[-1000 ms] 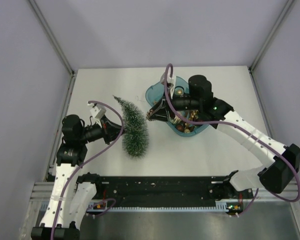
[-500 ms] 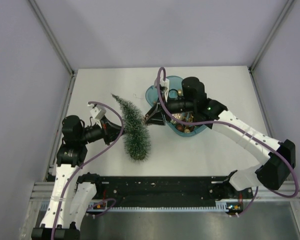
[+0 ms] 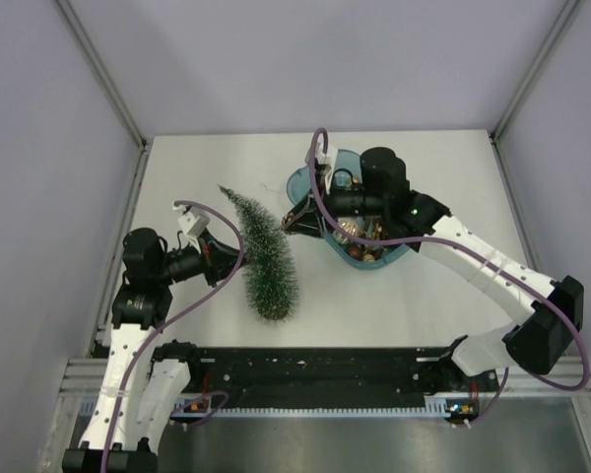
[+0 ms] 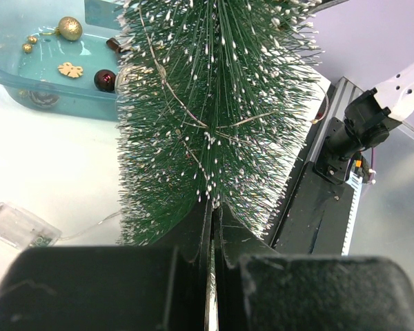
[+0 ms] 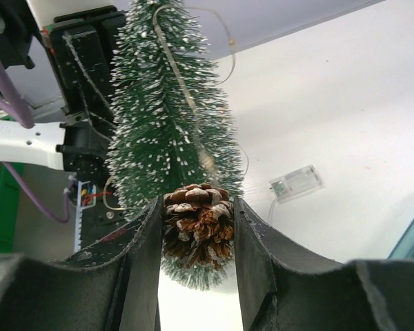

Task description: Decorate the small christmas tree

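Note:
The small christmas tree (image 3: pixel 263 258) leans over the table, its tip toward the back left and its wide end near the front. A thin wire of lights winds round its bristles (image 5: pixel 171 131). My left gripper (image 3: pixel 233 259) is shut on the tree from the left, its jaws pressed together in the bristles (image 4: pixel 212 207). My right gripper (image 3: pixel 292 219) is just right of the tree's upper part. It is shut on a brown, white-frosted pine cone (image 5: pixel 196 224) held between both fingers, close in front of the tree.
A teal tray (image 3: pixel 298 185) behind my right gripper holds several small ornaments, among them a gold ball (image 4: pixel 70 27) and a dark red ball (image 4: pixel 105 79). A clear battery box (image 5: pixel 295 183) of the light wire lies on the white table. Black rail (image 3: pixel 305 370) along the front edge.
My right gripper has moved the pine cone slightly left, close beside the tree. The tree has tilted slightly; the left gripper has kept its grip.

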Available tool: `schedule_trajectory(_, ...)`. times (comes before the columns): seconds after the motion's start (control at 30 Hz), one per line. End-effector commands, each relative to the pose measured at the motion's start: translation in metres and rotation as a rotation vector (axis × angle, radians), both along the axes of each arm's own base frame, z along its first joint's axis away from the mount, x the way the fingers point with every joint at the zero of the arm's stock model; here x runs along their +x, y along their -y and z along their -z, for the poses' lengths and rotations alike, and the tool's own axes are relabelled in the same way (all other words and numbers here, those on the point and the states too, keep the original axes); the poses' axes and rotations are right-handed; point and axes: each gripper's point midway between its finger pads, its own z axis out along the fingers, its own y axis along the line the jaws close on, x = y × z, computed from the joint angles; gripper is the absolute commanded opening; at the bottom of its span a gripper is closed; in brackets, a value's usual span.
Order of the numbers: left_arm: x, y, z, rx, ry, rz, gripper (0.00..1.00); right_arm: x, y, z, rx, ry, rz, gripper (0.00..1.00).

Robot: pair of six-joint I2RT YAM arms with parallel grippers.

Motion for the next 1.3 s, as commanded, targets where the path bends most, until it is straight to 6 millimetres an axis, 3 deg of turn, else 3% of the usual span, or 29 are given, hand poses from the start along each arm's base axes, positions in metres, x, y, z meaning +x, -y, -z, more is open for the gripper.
schedule_trajectory(0.0,-0.004,0.002,-0.011,-0.008,0.061,0.027,0.00,0.013,-0.003,0.000,-0.006,0.049,0.047,0.00)
schedule_trajectory(0.2,-0.004,0.002,-0.012,-0.010,0.063,0.027,0.00,0.011,0.002,0.016,-0.029,0.016,0.061,0.00)
schedule_trajectory(0.4,-0.003,0.002,-0.014,-0.016,0.065,0.025,0.00,-0.009,0.006,0.015,-0.017,-0.011,-0.003,0.00)
schedule_trajectory(0.83,-0.002,0.002,-0.018,-0.022,0.069,0.026,0.00,-0.034,0.010,-0.027,0.081,0.037,-0.095,0.00)
schedule_trajectory(0.97,-0.002,0.003,-0.017,-0.022,0.066,0.029,0.00,-0.032,0.009,-0.031,0.088,0.047,-0.086,0.00)
schedule_trajectory(1.27,-0.005,0.003,-0.017,-0.021,0.071,0.037,0.00,0.001,0.004,-0.036,0.100,0.095,0.048,0.00)
